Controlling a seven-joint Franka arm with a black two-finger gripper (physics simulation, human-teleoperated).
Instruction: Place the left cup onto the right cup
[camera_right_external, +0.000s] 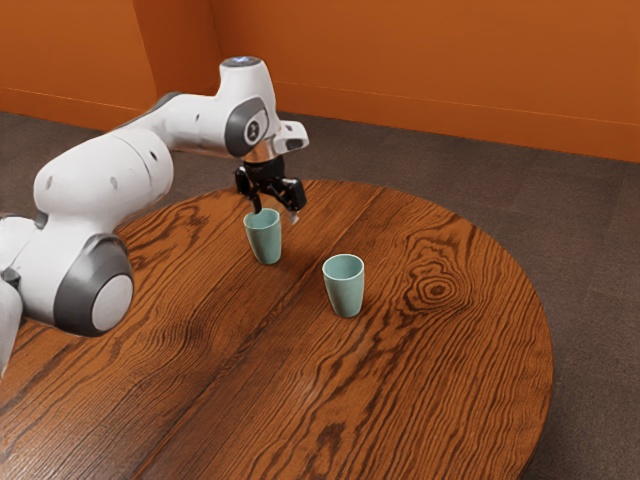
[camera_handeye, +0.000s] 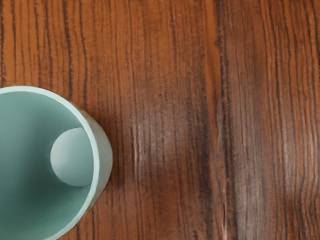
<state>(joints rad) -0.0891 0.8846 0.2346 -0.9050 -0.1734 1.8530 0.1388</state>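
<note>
Pincer (camera_right_external: 273, 207) poised just above the left cup (camera_right_external: 264, 236), fingers spread, gripping nothing. The left cup stands upright on the table (camera_right_external: 430, 400), long axis vertical, mouth up, well off-centre beneath the hand in the wrist view. Right cup (camera_right_external: 343, 285) stands near the left cup, toward the exterior view's right. No labels or writing legible.

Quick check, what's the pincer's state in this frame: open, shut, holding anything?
pincer: open, holding nothing, poised just above the rim of the left cup.
</note>
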